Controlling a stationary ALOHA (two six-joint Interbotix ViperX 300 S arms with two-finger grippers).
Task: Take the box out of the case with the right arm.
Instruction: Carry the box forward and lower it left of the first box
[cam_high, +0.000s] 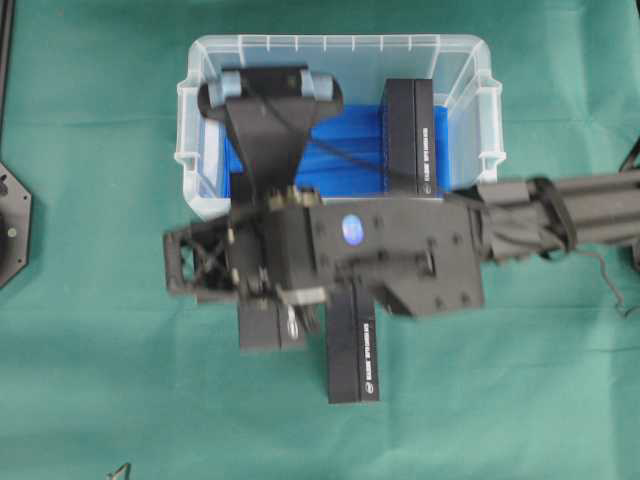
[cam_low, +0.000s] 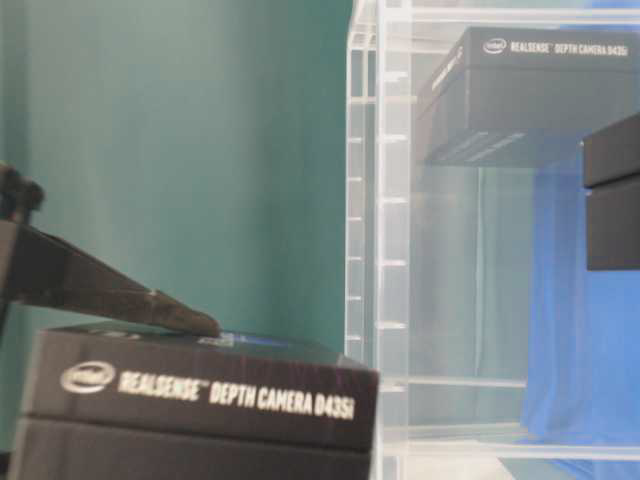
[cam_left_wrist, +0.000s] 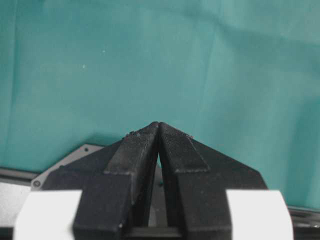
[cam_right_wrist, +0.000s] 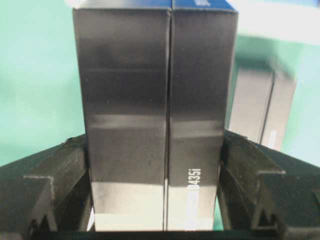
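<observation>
The clear case (cam_high: 330, 42) stands at the back with blue cloth (cam_high: 345, 150) on its bottom. One black box (cam_high: 410, 135) lies inside it at the right. My right arm (cam_high: 350, 232) reaches in from the right, in front of the case. In the right wrist view my right gripper (cam_right_wrist: 152, 140) is shut on a black box (cam_right_wrist: 150, 90), a finger pressed to each long side. That box (cam_high: 270, 328) shows below the wrist, outside the case. At table level one fingertip (cam_low: 185, 320) lies on its top (cam_low: 200, 400). My left gripper (cam_left_wrist: 159, 124) is shut and empty over green cloth.
Another black box (cam_high: 352, 345) lies on the green cloth right of the held one, also outside the case. The right wrist camera on its black mount (cam_high: 268, 95) hangs over the case's left half. A grey base plate (cam_high: 12, 225) sits at the left edge.
</observation>
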